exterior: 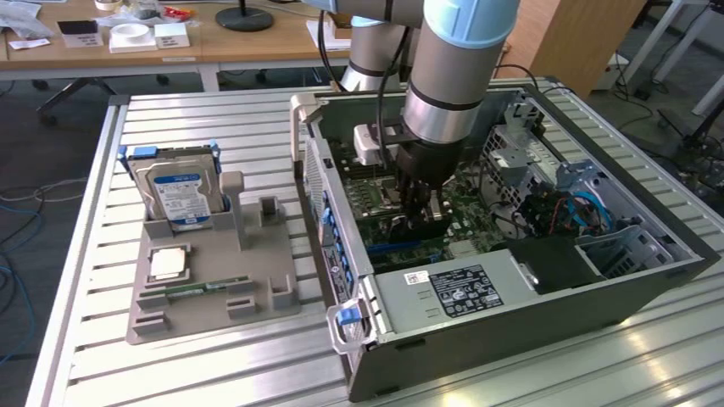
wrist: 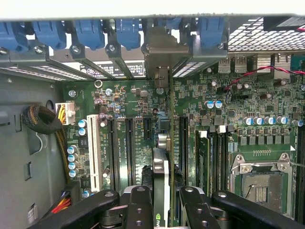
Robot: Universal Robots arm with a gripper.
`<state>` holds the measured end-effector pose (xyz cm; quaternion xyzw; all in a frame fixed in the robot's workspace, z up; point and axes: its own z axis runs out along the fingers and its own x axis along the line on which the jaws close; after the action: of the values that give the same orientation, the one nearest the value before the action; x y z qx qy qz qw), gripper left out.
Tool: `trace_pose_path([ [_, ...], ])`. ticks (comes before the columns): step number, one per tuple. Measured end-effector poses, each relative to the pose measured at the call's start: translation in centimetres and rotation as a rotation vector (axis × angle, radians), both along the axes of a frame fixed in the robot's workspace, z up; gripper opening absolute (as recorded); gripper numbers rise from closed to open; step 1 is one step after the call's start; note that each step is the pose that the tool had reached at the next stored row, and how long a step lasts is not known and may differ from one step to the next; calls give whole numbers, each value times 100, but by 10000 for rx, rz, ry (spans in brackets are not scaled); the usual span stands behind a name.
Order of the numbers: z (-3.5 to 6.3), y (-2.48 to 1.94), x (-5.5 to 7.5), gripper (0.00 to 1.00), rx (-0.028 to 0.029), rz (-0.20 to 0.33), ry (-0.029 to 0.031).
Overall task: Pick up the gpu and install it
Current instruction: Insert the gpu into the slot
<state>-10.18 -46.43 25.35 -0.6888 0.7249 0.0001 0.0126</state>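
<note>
While the arm reaches down into the open computer case (exterior: 509, 331) on the table (exterior: 203, 365), the hand (wrist: 166, 206) is clamped on the gpu (wrist: 161, 167). The card stands edge-on over the motherboard's (wrist: 267, 109) expansion slots, its silvery bracket (wrist: 159, 55) against the rear openings beside blue clips (wrist: 126, 31).

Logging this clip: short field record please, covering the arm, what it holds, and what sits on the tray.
end effector: shut on thin dark gpu card with silvery metal bracket
location: inside open black metal computer case, over green motherboard
card seating: cannot tell
grey plastic tray: at the exterior view's left of the case; holds blue-labelled silver hard drive and slim green memory stick
</note>
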Motion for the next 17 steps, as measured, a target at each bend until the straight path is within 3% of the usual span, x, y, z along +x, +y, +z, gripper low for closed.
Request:
trace_pose_path([
  [17, -13, 0, 8, 27, 1, 0, 1],
])
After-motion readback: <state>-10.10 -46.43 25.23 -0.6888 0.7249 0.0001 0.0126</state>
